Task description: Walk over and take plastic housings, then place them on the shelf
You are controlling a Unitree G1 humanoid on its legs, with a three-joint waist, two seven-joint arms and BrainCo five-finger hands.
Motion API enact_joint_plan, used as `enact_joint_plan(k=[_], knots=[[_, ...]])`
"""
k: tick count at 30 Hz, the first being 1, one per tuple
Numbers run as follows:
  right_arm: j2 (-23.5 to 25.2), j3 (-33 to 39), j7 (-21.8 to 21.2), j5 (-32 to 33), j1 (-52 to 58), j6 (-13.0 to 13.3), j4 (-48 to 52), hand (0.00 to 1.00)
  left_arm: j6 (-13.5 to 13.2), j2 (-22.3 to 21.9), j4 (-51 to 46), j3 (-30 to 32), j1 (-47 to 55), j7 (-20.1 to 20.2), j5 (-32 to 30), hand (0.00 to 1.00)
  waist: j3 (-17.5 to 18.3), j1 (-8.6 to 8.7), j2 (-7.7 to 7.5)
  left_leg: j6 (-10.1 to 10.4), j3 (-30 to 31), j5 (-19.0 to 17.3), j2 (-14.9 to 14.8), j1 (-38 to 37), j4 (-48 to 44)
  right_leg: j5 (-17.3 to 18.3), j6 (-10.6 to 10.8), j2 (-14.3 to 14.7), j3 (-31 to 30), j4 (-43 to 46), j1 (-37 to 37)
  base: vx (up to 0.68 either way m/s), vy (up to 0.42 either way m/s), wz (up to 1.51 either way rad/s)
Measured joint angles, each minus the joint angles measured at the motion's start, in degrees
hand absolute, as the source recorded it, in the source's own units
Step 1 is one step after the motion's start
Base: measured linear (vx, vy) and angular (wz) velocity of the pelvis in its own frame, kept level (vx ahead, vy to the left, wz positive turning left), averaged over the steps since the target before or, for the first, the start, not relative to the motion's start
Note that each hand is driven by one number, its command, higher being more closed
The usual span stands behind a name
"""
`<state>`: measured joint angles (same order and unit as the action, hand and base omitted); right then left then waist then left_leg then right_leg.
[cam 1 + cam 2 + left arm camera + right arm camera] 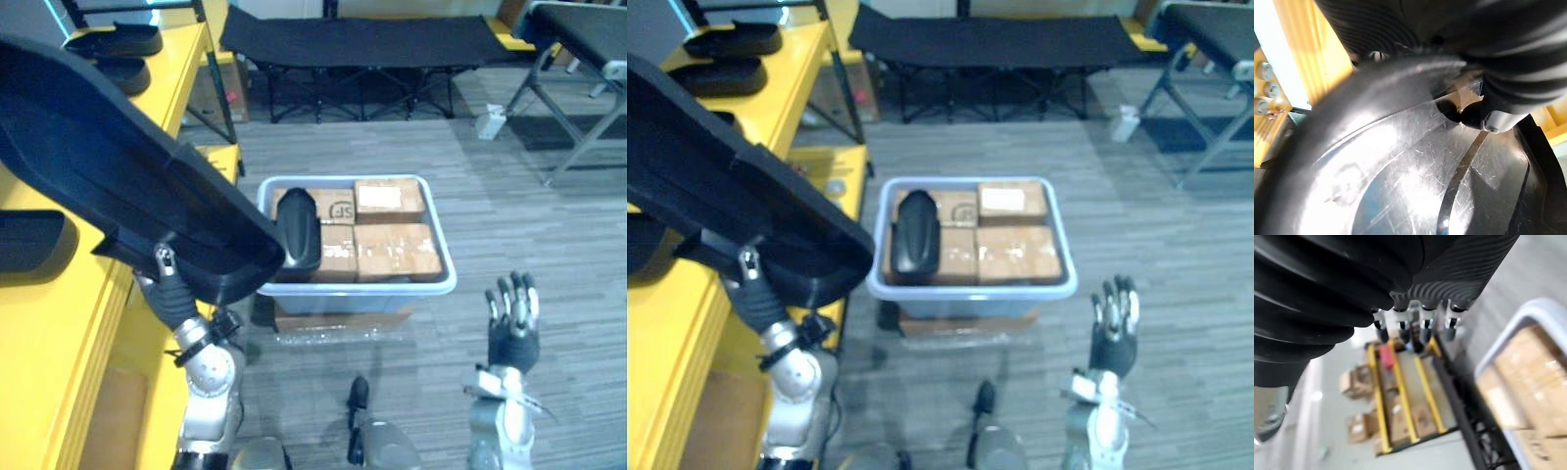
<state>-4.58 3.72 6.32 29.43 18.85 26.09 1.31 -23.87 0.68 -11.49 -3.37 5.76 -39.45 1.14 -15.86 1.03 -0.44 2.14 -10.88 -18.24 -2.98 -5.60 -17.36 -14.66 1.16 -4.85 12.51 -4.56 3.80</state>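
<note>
The large black housing (98, 157) is up in the air, carried by the left hand (169, 282), which meets it from below at its rounded near end. In the left wrist view the thumb (1491, 117) lies with its dark tip against the housing's glossy, scratched inner face. The rim runs in under the hand's ribbed cover, so the hand is clamped on that edge. The fingers themselves are hidden behind the plastic. From the thumb the housing slants away up and over the yellow shelf (44, 333).

A second housing (917, 233) lies in the pale bin (970, 299) on the floor, on top of cardboard boxes (1019, 253), at the side of the bin nearer the left hand's fingers. The bin stands between the 2 hands and a little beyond them.

The right hand (512, 318) is raised near the bin's near right corner, apart from it. Its fingers (1415, 328) are straight, slightly spread and pointing up, with nothing in them. In the right wrist view they stand in a row with a corner of the bin and its boxes to one side of them.

2 more housings (118, 41) rest at the shelf's far end, well beyond the left hand. A flat dark housing (29, 240) sits on the shelf behind the carried one. A black folding cot (362, 44) stands well past the bin.
</note>
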Motion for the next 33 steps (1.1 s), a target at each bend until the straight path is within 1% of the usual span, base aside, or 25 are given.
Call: enact_joint_plan(k=[3, 5, 7, 10, 11, 13, 15, 16, 17, 18, 19, 20, 22, 24, 25, 27, 30, 31, 33], knots=[[0.01, -0.45, 0.32, -1.59, 0.07, -0.05, -1.71, 0.00, 0.01, -0.01, -2.04, 0.58, 2.92, 2.03, -0.02, 1.00, 0.96, -0.13, 0.49, 0.00, -0.51, 0.01, -0.11, -0.28, 0.51, 0.16, -0.02, -0.01, -0.13, -0.01, 0.06, -0.01, 0.035, -0.04], [-0.06, -0.39, 1.35, -2.37, 0.16, -0.01, -2.48, 0.00, 0.01, 0.02, -3.32, 0.90, 4.06, 3.22, -0.07, 1.00, 1.75, -0.21, 0.76, -0.04, -0.44, 0.04, -0.09, -0.35, 0.84, 0.22, -0.02, -0.03, -0.03, -0.02, 0.09, 0.00, 0.000, 0.00], [-0.08, -0.26, 1.55, -4.99, 0.10, 0.17, -2.49, 0.00, 0.00, 0.04, -5.15, 2.33, 5.03, 4.64, 0.02, 1.00, 1.96, -0.22, 0.87, -0.06, -0.25, 0.05, 0.01, -0.35, 0.95, 0.24, 0.01, -0.13, 0.02, -0.02, 0.10, 0.00, 0.015, 0.01], [-0.12, -0.21, 0.90, -5.69, -0.17, 0.72, -2.47, 0.00, 0.01, 0.19, -5.91, 4.83, 5.55, 4.18, 0.15, 1.00, 2.08, -0.33, 0.79, -0.17, 0.64, 0.12, 0.19, -0.21, 1.06, 0.28, 0.03, -0.17, 0.43, -0.03, 0.01, -0.01, 0.020, 0.09], [-0.13, -0.12, -0.13, -5.44, -0.42, 1.21, -2.46, 0.00, 0.22, 0.18, -6.14, 6.18, 5.87, 3.36, 0.07, 1.00, 2.13, -0.50, 0.76, -0.29, 1.07, 0.20, 0.26, -0.13, 1.19, 0.35, 0.02, -0.20, 0.95, -0.03, -0.10, 0.00, 0.008, 0.16], [-0.23, -0.67, -2.12, -5.43, -1.55, 1.20, -2.41, 0.00, 0.76, 0.07, -7.07, 8.50, 7.12, 1.52, -0.02, 1.00, 2.28, -0.82, 0.71, -0.39, 2.11, 0.35, 0.39, 0.10, 1.20, 0.53, 0.03, -0.39, 1.83, -0.04, -0.47, 0.00, 0.013, 0.30], [-0.66, -2.16, -3.30, -5.26, -3.02, 1.12, -2.42, 0.00, 2.12, -0.21, -8.46, 10.71, 8.74, 0.32, -0.20, 1.00, 2.29, -1.93, 0.73, -0.50, 4.24, 0.66, 0.70, 0.19, 1.21, 0.84, 0.01, -0.80, 3.97, -0.06, -1.50, 0.00, 0.017, 0.57], [-1.13, -4.63, -3.54, -5.38, -4.54, 1.01, -2.42, 0.00, 3.02, -0.75, -9.99, 12.67, 10.35, -0.10, -0.32, 1.00, 2.43, -2.66, 0.59, -0.53, 5.98, 0.99, 0.95, 0.51, 1.24, 1.01, 0.32, -1.17, 5.57, -0.07, -2.10, 0.00, 0.008, 0.65], [-1.50, -7.78, -3.77, -5.55, -6.43, 0.95, -2.44, 0.00, 3.44, -1.77, -11.70, 15.18, 12.41, -0.49, -0.72, 1.00, 2.51, -4.29, 0.47, -0.51, 7.24, 1.37, 1.16, 0.76, 1.50, 0.95, 0.39, -1.47, 6.74, -0.17, -2.31, 0.00, 0.004, 0.62], [-1.67, -9.45, -3.78, -5.70, -7.38, 0.84, -2.46, 0.00, 3.63, -2.30, -12.32, 16.49, 13.33, -0.63, -1.24, 1.00, 2.49, -5.19, 0.42, -0.49, 7.79, 1.66, 1.27, 0.72, 1.82, 0.96, 0.39, -1.67, 7.46, -0.31, -2.55, 0.00, -0.002, 0.58], [-1.79, -12.31, -3.75, -7.24, -9.04, 0.34, -2.48, 0.00, 3.97, -3.23, -13.20, 18.73, 15.15, -0.73, -1.73, 1.00, 2.52, -6.73, 0.36, -0.57, 9.25, 2.16, 1.55, 0.64, 2.41, 1.10, 0.48, -2.03, 8.47, -0.58, -3.15, 0.00, -0.003, 0.46], [-1.87, -13.60, -3.65, -8.20, -9.86, 0.06, -2.51, 0.00, 3.97, -3.66, -13.66, 19.74, 16.27, -0.68, -1.75, 1.00, 2.59, -7.49, 0.23, -0.58, 9.70, 2.37, 1.67, 0.61, 2.83, 1.17, 0.48, -2.20, 9.14, -0.61, -3.27, 0.01, -0.003, 0.59], [-1.87, -17.72, -3.42, -10.26, -13.83, -0.32, -3.68, 0.00, 3.93, -4.62, -15.02, 22.72, 19.57, -0.49, -1.73, 1.00, 2.74, -10.80, -0.07, -0.64, 12.07, 2.86, 2.10, 0.81, 3.00, 1.55, 0.80, -2.79, 11.37, -0.63, -4.11, 0.03, 0.000, 0.51], [-1.89, -18.25, -2.64, -11.43, -17.48, -0.98, -5.17, 0.00, 3.89, -5.45, -15.71, 24.94, 20.83, -0.40, -1.98, 1.00, 3.10, -12.38, -0.68, -0.75, 13.47, 3.20, 2.57, 1.83, 2.91, 1.60, 0.88, -3.35, 12.74, -0.62, -4.09, 0.01, 0.010, 0.42], [-1.92, -17.98, -2.62, -11.78, -18.83, -1.37, -5.41, 0.00, 3.89, -5.66, -15.71, 25.41, 20.86, -0.32, -2.13, 1.00, 3.33, -12.92, -1.06, -0.91, 14.46, 3.54, 2.94, 2.40, 3.01, 1.70, 1.00, -3.84, 13.84, -0.62, -4.13, -0.01, 0.011, 0.47], [-1.95, -18.02, -2.92, -12.24, -20.45, -2.09, -6.41, 0.00, 3.87, -5.67, -15.71, 26.33, 21.13, 0.19, -2.17, 1.00, 3.51, -13.17, -1.56, -1.08, 15.53, 3.75, 3.34, 2.70, 3.02, 2.29, 1.24, -4.33, 15.23, -0.61, -4.80, 0.00, 0.019, 0.38], [-2.17, -18.71, -3.50, -13.17, -20.26, -3.06, -6.75, 0.00, 3.68, -5.66, -15.72, 28.20, 21.33, 1.83, -2.08, 1.00, 3.83, -13.19, -2.05, -1.17, 17.30, 3.81, 3.51, 2.79, 3.01, 3.07, 1.08, -4.55, 16.92, -0.12, -5.64, 0.05, 0.005, 0.31], [-2.45, -19.51, -3.55, -13.84, -20.22, -4.05, -6.95, 0.00, 3.32, -5.66, -15.72, 28.49, 21.25, 2.51, -2.04, 1.00, 3.99, -13.18, -2.30, -1.15, 17.94, 3.82, 3.51, 2.78, 3.02, 3.31, 1.19, -4.55, 17.35, -0.10, -5.96, 0.06, -0.001, 0.25], [-2.62, -20.30, -3.62, -14.63, -20.22, -4.76, -7.18, 0.00, 2.66, -5.70, -15.72, 28.56, 21.21, 3.47, -1.59, 1.00, 4.11, -13.44, -2.50, -1.14, 18.21, 3.83, 3.44, 2.80, 3.03, 3.50, 1.32, -4.50, 17.45, -0.09, -6.07, 0.05, 0.009, 0.12]])
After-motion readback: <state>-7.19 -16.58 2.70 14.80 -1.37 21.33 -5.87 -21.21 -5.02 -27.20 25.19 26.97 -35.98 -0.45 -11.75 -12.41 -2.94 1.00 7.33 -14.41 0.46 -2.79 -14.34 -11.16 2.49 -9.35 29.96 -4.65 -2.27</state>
